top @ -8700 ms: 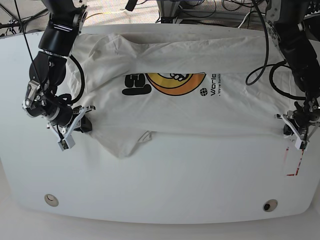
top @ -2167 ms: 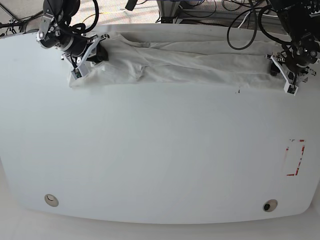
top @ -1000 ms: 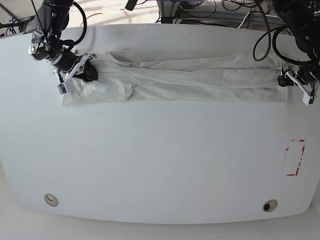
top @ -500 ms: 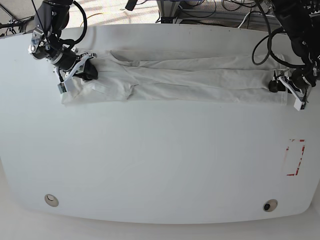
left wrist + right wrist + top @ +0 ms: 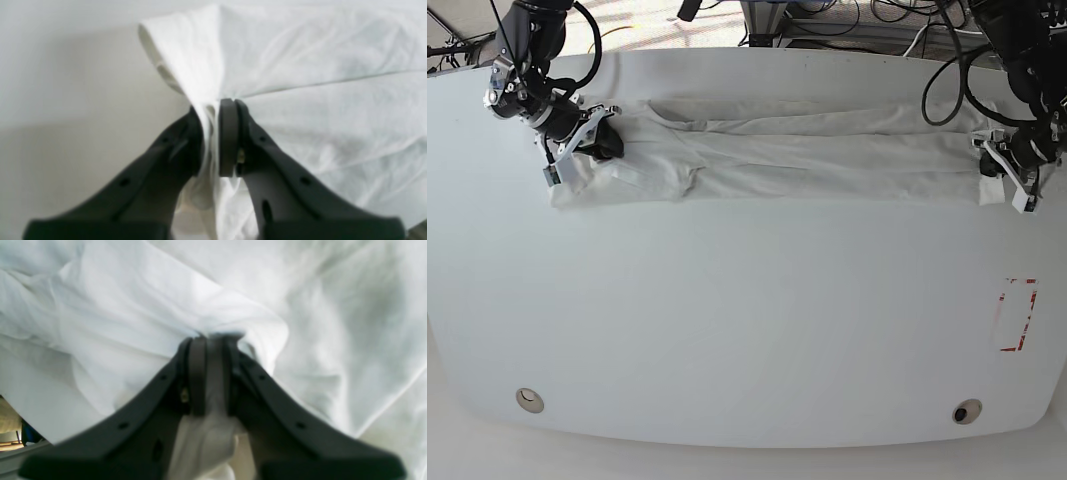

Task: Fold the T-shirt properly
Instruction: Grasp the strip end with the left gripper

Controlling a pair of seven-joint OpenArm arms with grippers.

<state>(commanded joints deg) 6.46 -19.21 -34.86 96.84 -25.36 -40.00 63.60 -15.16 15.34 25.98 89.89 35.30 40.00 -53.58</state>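
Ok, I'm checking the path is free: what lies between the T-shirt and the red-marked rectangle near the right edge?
In the base view, only bare white tabletop separates the T-shirt from the red-marked rectangle.

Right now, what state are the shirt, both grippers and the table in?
T-shirt: bunched into a long, narrow strip across the table's far side, wrinkled, not neatly folded, no print showing.
Left gripper: closed on a ridge of cloth at one end of the strip.
Right gripper: at the strip's other end, cloth between its fingers.
White table: a red-marked outline on its surface near one side.
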